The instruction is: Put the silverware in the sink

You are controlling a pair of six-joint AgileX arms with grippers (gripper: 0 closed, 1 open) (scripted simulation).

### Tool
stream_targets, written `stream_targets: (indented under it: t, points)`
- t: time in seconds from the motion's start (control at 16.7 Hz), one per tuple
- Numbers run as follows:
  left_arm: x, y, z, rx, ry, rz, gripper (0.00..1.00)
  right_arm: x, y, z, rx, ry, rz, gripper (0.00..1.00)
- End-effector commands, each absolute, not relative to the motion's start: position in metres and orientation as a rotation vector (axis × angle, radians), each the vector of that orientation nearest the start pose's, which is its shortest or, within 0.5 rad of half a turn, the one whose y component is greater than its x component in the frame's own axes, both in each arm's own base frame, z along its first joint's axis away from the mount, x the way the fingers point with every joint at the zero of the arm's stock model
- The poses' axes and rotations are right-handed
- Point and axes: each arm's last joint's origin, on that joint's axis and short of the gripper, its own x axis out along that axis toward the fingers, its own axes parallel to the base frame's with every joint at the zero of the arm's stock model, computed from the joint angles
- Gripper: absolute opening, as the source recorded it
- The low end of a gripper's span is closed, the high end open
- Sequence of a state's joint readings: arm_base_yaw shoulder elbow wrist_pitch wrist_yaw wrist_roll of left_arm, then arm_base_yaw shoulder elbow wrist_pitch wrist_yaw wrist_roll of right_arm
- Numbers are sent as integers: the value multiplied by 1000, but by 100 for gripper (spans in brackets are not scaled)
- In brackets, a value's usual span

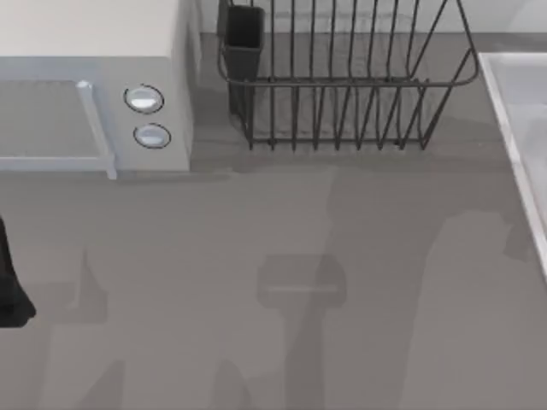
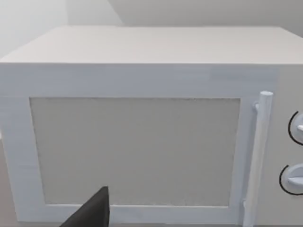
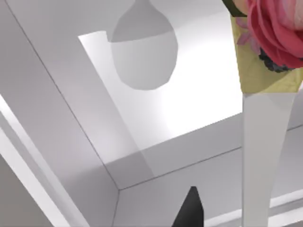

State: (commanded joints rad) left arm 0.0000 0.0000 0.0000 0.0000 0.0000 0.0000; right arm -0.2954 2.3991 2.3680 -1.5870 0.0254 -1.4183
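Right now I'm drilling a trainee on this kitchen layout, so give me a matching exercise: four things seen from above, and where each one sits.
Things:
1. microwave
2. dish rack
3. sink
4. left arm

Places, as the top view shows them:
A. right edge of the table
B. back of the table, near the middle
C. left edge, in front of the microwave
D. back left corner

Pairs: 1-D, 2-B, 3-A, 4-C
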Motion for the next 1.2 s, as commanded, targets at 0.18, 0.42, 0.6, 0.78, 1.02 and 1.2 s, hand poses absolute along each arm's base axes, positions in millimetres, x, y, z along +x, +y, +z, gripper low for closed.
stream_targets:
  t: [0.18, 0.42, 0.6, 0.78, 1.02, 1.2]
  points:
    - [106, -1, 160, 0, 0, 0, 100, 476, -101, 219, -874, 1422, 881, 0]
    - [106, -1, 160, 0, 0, 0, 100, 496, -69, 202, -873, 1416, 853, 0]
    - [106, -1, 160, 0, 0, 0, 100, 500, -60, 198, -872, 1414, 843, 0]
    - [106, -1, 160, 0, 0, 0, 100, 500, -60, 198, -872, 1414, 843, 0]
    - [106, -1, 160, 0, 0, 0, 100, 501, -63, 194, -867, 1415, 839, 0]
    - [106, -1, 160, 0, 0, 0, 100, 503, -62, 185, -870, 1415, 840, 0]
